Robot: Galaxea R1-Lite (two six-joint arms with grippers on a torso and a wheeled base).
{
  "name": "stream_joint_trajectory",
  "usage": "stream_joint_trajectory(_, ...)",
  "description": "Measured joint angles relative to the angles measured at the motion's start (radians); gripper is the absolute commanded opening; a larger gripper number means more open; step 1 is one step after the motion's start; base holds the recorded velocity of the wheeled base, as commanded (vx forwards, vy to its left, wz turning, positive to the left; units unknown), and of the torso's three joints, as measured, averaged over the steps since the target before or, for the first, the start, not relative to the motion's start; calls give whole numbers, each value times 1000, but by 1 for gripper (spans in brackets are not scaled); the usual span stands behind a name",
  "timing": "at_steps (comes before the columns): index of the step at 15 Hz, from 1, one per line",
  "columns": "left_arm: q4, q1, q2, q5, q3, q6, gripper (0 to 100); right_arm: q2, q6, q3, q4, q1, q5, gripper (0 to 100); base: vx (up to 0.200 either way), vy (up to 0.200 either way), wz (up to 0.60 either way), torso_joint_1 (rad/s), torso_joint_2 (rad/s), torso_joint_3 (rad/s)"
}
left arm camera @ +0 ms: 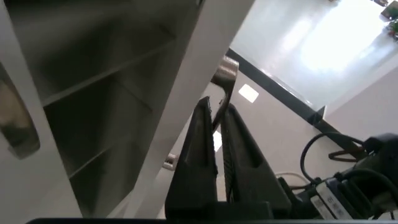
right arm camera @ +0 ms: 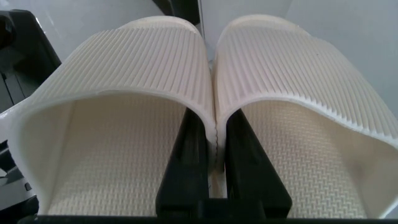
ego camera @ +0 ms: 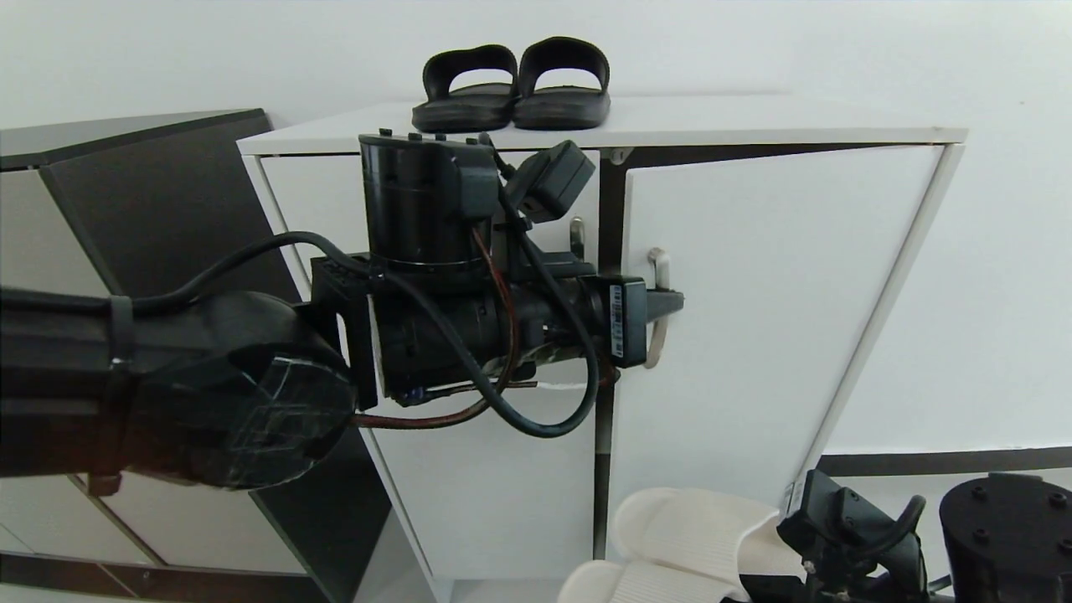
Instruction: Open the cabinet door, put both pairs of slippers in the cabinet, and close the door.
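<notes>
Right gripper (right arm camera: 215, 127) low and nearest the robot, fingers narrow, pinching the two touching inner walls of the white slippers (ego camera: 678, 532) together, so it holds the pair as one. Ribbed straps arch on either side of the fingers, soles side by side. In the head view this pair sits low in front of the cabinet's right door (ego camera: 779, 318), toes toward the door. Can't tell if the soles touch the floor. Left arm comes in from the left across the left door (ego camera: 486, 494) at mid height. Left gripper (left arm camera: 216, 107) is clamped narrow on the metal handle (left arm camera: 225, 70) of the right door, with the bar running between the two fingers. Right door is ajar: a dark gap shows along its inner edge and under the cabinet top (ego camera: 754, 124). The left wrist view looks past the door edge to the shelves (left arm camera: 93, 81) inside, dim, contents not visible. The second handle (ego camera: 577, 236), on the left door, is just beside the arm and untouched. Black slippers (ego camera: 511, 84) stand on top of the cabinet near its left half, side by side and touching, toes toward the wall, well apart from both grippers. A dark cabinet (ego camera: 159, 193) stands against the white cabinet's left side. A plain white wall (ego camera: 963, 67) is behind everything.
</notes>
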Motion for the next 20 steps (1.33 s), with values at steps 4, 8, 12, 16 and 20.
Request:
stream_joint_trajectory(4,3,-12,-108,19,123,13,0,-2,-11,4,1,2,-1,0,0,0,0,0,0,0)
stream_joint_trajectory(8,3,16,-246,33,235,8,0,-3,-38,10,1,4,1,0,0,0,0,0,0,0)
stream_joint_trajectory(12,-13,84,-219,30,172,-1,0,-3,-38,12,1,6,0,0,0,0,0,0,0,0)
stream_joint_trajectory(16,-65,99,-88,32,43,-2,0,-3,-39,13,1,11,-2,0,0,0,0,0,0,0)
stream_joint_trajectory(20,-69,98,6,34,-44,3,0,-4,-65,23,5,20,-5,0,0,0,0,0,0,0)
